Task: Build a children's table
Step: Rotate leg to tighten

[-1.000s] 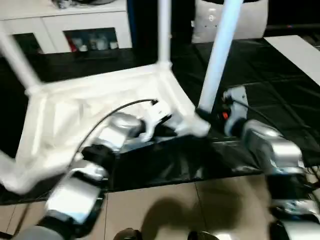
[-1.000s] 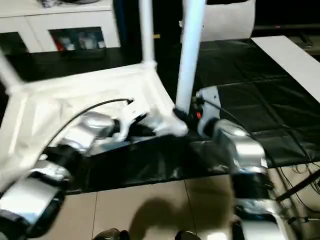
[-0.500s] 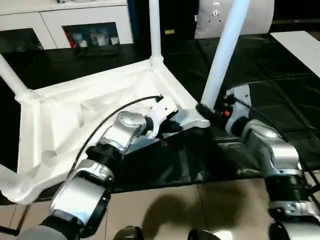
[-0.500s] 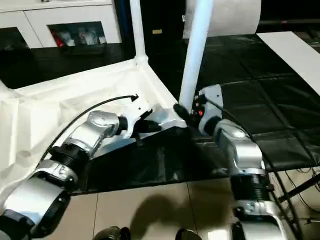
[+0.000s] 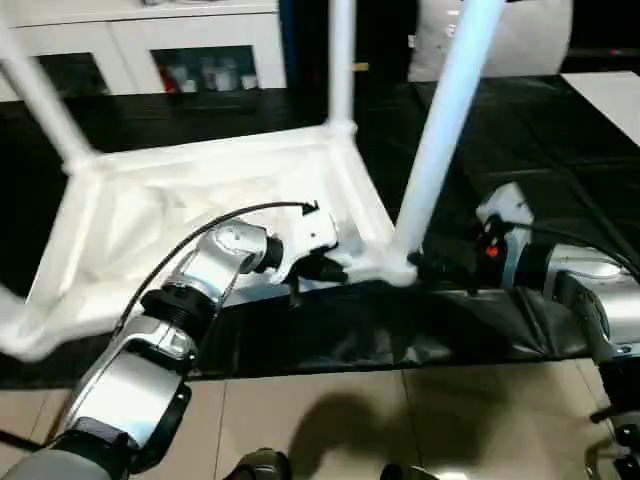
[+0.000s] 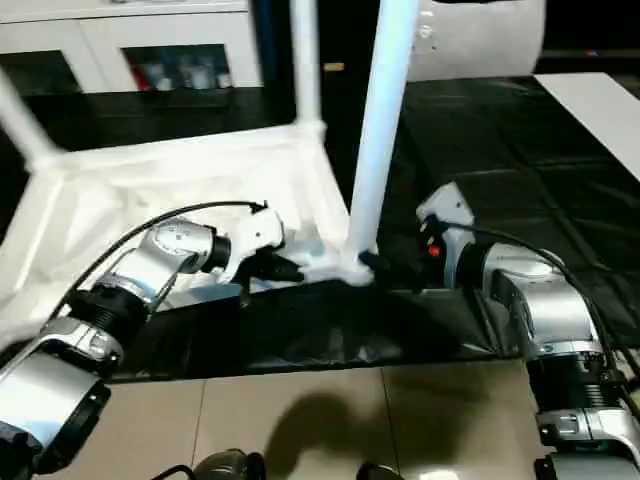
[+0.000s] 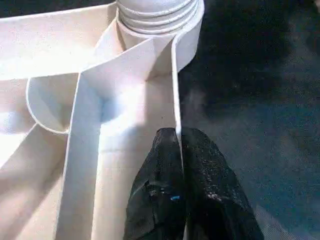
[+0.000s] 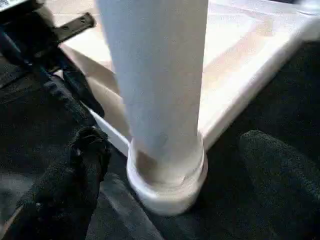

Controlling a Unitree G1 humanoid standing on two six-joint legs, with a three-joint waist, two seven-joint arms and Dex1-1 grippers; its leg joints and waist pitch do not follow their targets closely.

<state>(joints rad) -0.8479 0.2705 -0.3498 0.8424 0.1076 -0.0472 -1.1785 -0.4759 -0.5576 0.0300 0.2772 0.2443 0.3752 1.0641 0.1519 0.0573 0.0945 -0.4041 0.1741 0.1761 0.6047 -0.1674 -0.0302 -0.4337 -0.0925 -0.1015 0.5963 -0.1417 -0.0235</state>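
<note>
On a black mat on a raised table, the upside-down table top is pinched by its near rim in the left claw. The right claw is spread wide around the near corner leg, gripping nothing. If that leg is only loosely seated in its socket, it could tip or be knocked askew.

A white cabinet with glass doors stands behind black mats.

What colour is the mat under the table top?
Black: the mat lies under the white table top, clearest in the left eye view.
</note>
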